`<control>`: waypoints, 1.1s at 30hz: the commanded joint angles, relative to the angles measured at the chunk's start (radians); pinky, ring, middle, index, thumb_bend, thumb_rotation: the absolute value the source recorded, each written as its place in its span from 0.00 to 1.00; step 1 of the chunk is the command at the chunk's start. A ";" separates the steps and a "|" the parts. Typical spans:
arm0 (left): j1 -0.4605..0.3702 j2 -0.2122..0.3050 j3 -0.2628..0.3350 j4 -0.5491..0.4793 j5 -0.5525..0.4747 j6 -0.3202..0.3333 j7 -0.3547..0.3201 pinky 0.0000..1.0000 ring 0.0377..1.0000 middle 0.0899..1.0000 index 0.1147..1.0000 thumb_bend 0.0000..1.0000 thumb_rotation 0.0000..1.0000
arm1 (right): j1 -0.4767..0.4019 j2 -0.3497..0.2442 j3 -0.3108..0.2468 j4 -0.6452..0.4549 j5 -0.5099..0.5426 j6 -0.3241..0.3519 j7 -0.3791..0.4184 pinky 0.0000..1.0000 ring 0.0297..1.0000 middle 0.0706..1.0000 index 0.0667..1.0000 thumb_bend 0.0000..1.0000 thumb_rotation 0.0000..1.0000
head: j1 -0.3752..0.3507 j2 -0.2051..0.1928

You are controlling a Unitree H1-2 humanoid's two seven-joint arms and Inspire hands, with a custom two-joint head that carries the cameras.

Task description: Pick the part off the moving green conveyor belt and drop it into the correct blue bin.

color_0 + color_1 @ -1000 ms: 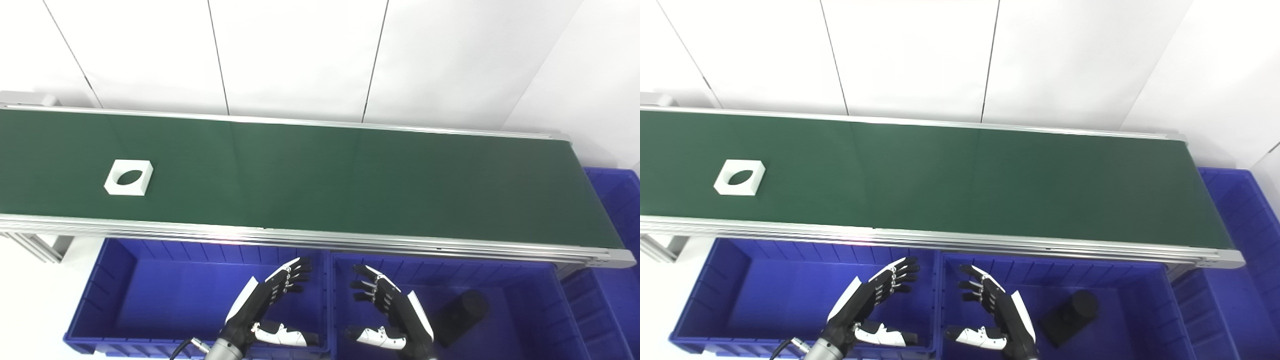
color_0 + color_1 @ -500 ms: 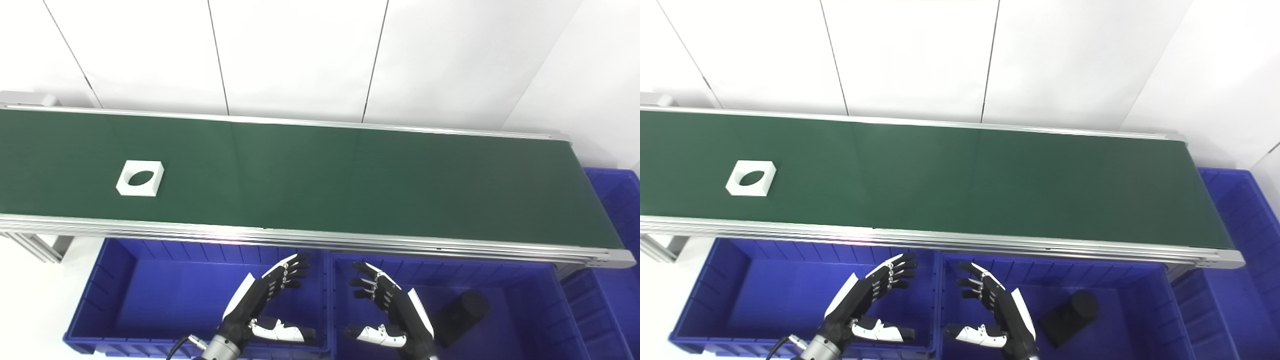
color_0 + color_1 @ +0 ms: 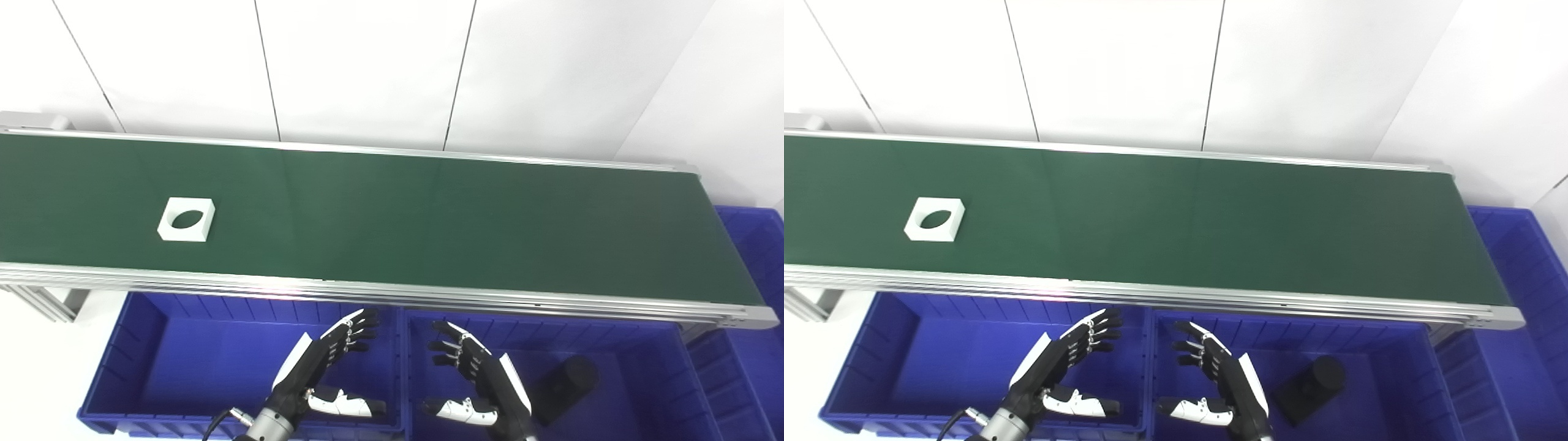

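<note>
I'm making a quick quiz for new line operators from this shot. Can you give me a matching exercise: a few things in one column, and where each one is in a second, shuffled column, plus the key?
Things
1. white square part
2. black cylinder
3. left hand
4. right hand

Places
A. lying in the right-hand blue bin, toward its right side
B. open, above the left blue bin, near the divider
C. on the green conveyor belt, toward its left end
D. open, above the right-hand blue bin, left of the black piece

Pairs: 1-C, 2-A, 3-B, 4-D
</note>
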 commanded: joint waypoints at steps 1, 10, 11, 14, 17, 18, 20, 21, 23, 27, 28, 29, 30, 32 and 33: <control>-0.010 -0.006 0.001 -0.033 -0.004 -0.038 -0.002 0.78 0.82 0.86 0.87 0.94 0.24 | -0.009 0.007 0.001 -0.029 -0.001 -0.049 -0.007 0.72 0.78 0.87 0.81 0.95 0.35 | 0.002 -0.005; -0.007 -0.007 0.000 -0.028 0.000 -0.038 0.002 0.77 0.82 0.86 0.88 0.93 0.23 | -0.010 0.007 0.002 -0.019 0.004 -0.049 -0.005 0.72 0.78 0.88 0.81 0.95 0.34 | 0.010 -0.023; -0.008 -0.008 0.000 -0.026 -0.001 -0.038 0.001 0.77 0.82 0.86 0.88 0.94 0.23 | -0.010 0.007 0.002 -0.016 0.004 -0.049 -0.005 0.72 0.78 0.88 0.81 0.95 0.35 | 0.016 -0.029; -0.014 -0.013 -0.006 -0.004 0.005 -0.038 0.009 0.77 0.82 0.85 0.87 0.93 0.23 | -0.013 0.005 -0.003 -0.002 0.010 -0.049 0.000 0.72 0.78 0.87 0.81 0.96 0.35 | 0.066 -0.066; -0.025 -0.021 -0.019 0.027 0.024 -0.038 0.029 0.77 0.82 0.85 0.86 0.93 0.24 | -0.021 -0.003 -0.011 0.025 0.016 -0.049 0.007 0.72 0.78 0.87 0.81 0.96 0.36 | 0.118 -0.096; -0.031 -0.026 -0.028 0.042 0.037 -0.038 0.044 0.77 0.82 0.85 0.86 0.93 0.23 | -0.027 -0.008 -0.017 0.040 0.022 -0.049 0.015 0.72 0.78 0.87 0.81 0.96 0.36 | 0.155 -0.118; -0.042 -0.033 -0.044 0.068 0.051 -0.038 0.068 0.77 0.82 0.84 0.85 0.93 0.24 | -0.035 -0.013 -0.028 0.063 0.032 -0.049 0.030 0.72 0.78 0.88 0.81 0.95 0.36 | 0.185 -0.141; -0.047 -0.037 -0.050 0.081 0.057 -0.038 0.081 0.76 0.81 0.84 0.84 0.94 0.23 | -0.038 -0.015 -0.034 0.074 0.036 -0.049 0.037 0.71 0.78 0.88 0.81 0.96 0.36 | 0.192 -0.148; -0.057 -0.043 -0.063 0.106 0.064 -0.038 0.104 0.75 0.81 0.83 0.83 0.95 0.23 | -0.043 -0.013 -0.048 0.091 0.044 -0.049 0.053 0.71 0.78 0.88 0.81 0.96 0.35 | 0.207 -0.165; -0.071 -0.046 -0.084 0.139 0.066 -0.038 0.134 0.75 0.80 0.83 0.82 0.98 0.24 | -0.052 -0.007 -0.072 0.120 0.053 -0.049 0.083 0.71 0.77 0.89 0.81 0.97 0.35 | 0.216 -0.190; -0.073 -0.046 -0.089 0.143 0.068 -0.038 0.140 0.74 0.79 0.83 0.82 0.98 0.24 | -0.053 -0.006 -0.076 0.125 0.052 -0.049 0.086 0.71 0.77 0.89 0.80 0.97 0.35 | 0.216 -0.198; -0.075 -0.045 -0.094 0.146 0.068 -0.038 0.147 0.74 0.79 0.83 0.81 0.98 0.24 | -0.054 -0.004 -0.079 0.128 0.051 -0.049 0.089 0.71 0.76 0.89 0.80 0.97 0.35 | 0.216 -0.198; -0.078 -0.044 -0.099 0.149 0.069 -0.038 0.152 0.73 0.79 0.83 0.81 0.99 0.24 | -0.055 -0.003 -0.083 0.130 0.051 -0.049 0.092 0.70 0.76 0.88 0.79 0.97 0.34 | 0.216 -0.201; -0.082 -0.040 -0.110 0.152 0.074 -0.038 0.164 0.73 0.78 0.82 0.81 0.99 0.24 | -0.056 0.001 -0.090 0.132 0.053 -0.049 0.100 0.70 0.76 0.88 0.79 0.97 0.34 | 0.218 -0.202; -0.084 -0.038 -0.115 0.153 0.076 -0.038 0.170 0.73 0.78 0.82 0.82 0.99 0.24 | -0.056 0.003 -0.094 0.133 0.053 -0.049 0.104 0.70 0.76 0.88 0.78 0.98 0.33 | 0.218 -0.202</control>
